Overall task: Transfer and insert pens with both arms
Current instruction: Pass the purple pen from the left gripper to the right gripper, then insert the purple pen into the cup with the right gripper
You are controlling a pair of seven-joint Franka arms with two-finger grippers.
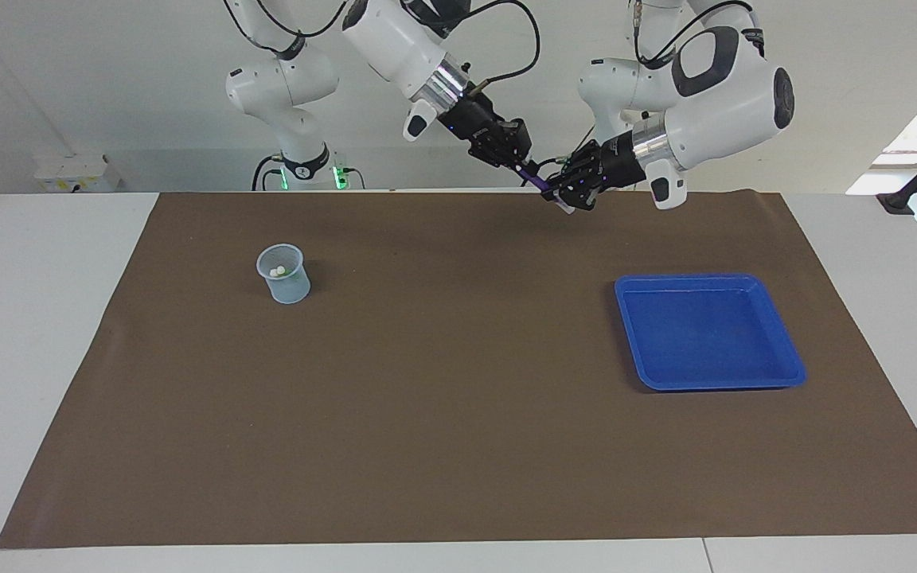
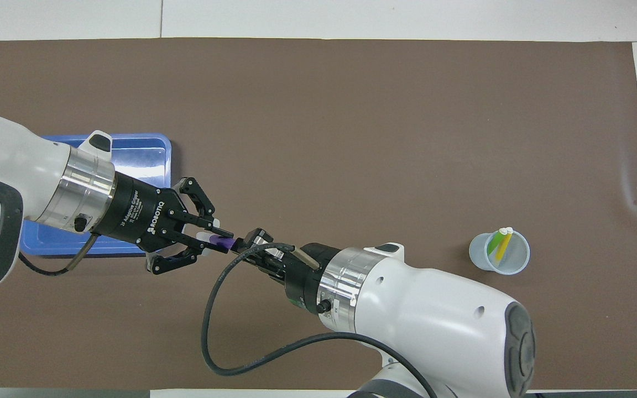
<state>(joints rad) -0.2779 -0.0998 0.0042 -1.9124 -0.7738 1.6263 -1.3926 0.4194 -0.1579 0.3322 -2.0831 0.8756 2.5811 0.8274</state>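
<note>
A purple pen [image 1: 539, 184] [image 2: 222, 241] hangs in the air between my two grippers, over the brown mat [image 1: 458, 398]. My right gripper [image 1: 525, 166] [image 2: 245, 243] is shut on its purple end. The pen's pale end lies within my left gripper [image 1: 564, 196] [image 2: 212, 240], which points at the right one. A yellow pen [image 2: 504, 245] and a green pen [image 2: 495, 242] stand in a clear cup [image 1: 284, 275] [image 2: 499, 253] toward the right arm's end of the table, pale ends up.
A blue tray [image 1: 707, 330] [image 2: 147, 152] lies on the mat toward the left arm's end, partly under my left arm in the overhead view. A smaller white arm with a green-lit base [image 1: 299, 119] stands at the table's edge by the robots.
</note>
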